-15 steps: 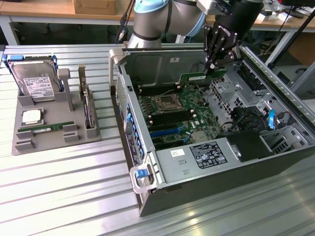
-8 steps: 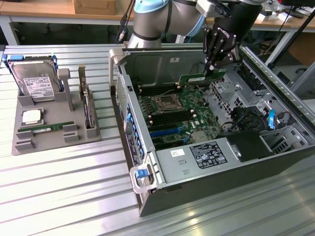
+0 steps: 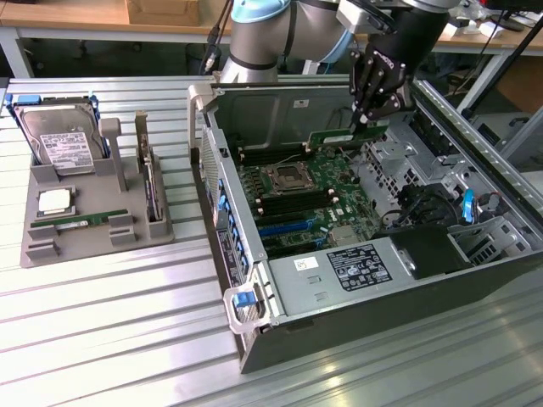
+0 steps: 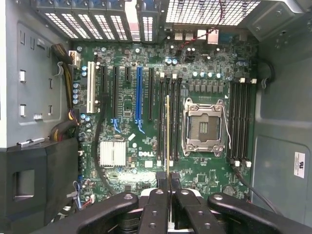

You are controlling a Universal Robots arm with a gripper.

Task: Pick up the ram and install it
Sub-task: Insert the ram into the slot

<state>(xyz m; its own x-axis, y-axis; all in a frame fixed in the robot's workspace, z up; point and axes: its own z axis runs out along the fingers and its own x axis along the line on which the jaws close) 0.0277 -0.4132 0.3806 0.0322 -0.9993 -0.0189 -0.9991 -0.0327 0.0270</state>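
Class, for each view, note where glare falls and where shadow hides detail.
Exterior view: glare streaks the ribbed table; the black shroud inside the case reads dark. Wrist view: the vent grille glows bright; the claw gripping the ram is dark against the lit motherboard.

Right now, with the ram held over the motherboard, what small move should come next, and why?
Likely a slow, straight descent, checking alignment. The hand is shut on the ram, held above the motherboard in the open case. In the wrist view its edge runs parallel to the empty memory slots beside the processor socket, not yet seated.
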